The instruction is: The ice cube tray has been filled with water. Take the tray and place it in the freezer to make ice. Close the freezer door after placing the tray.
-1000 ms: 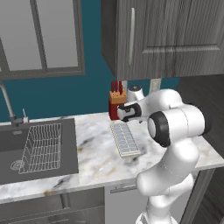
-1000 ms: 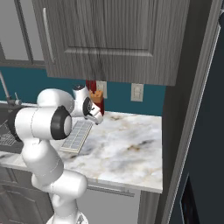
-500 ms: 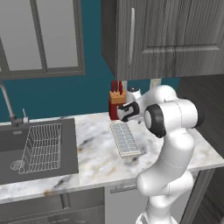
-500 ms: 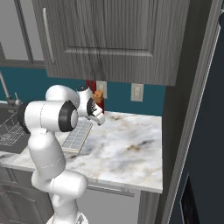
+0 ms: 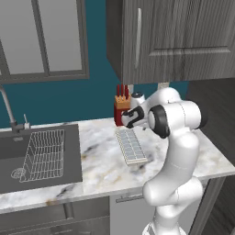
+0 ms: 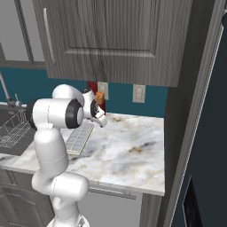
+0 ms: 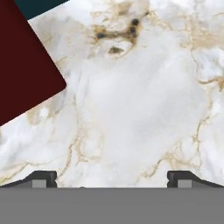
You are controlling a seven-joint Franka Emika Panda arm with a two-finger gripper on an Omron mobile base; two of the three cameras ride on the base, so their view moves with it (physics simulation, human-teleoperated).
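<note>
The ice cube tray [image 5: 131, 146] is a pale grid of small cells lying flat on the marble counter [image 5: 101, 160]; the right base view shows the ice cube tray [image 6: 79, 138] just right of the arm. My gripper [image 5: 125, 122] hangs open above the tray's far end, close to the knife block, and touches nothing. The hand view has the gripper [image 7: 111, 178] with its fingertips [image 7: 41, 177] wide apart over bare marble. The slate-blue freezer door [image 6: 212, 133] with a black panel stands at the far right. The freezer's inside is out of view.
A dark red knife block [image 5: 120, 110] stands at the wall behind the tray, and the knife block [image 7: 22, 65] fills the hand view's upper left. A sink [image 5: 13, 158] with a wire rack [image 5: 43, 153] lies left. Grey wood cabinets [image 5: 174, 36] hang overhead.
The arm's elbow has swung left and turned, and the hand has drifted slightly left and lower over the tray's far end. The jaws stayed open. The tray has not moved.
</note>
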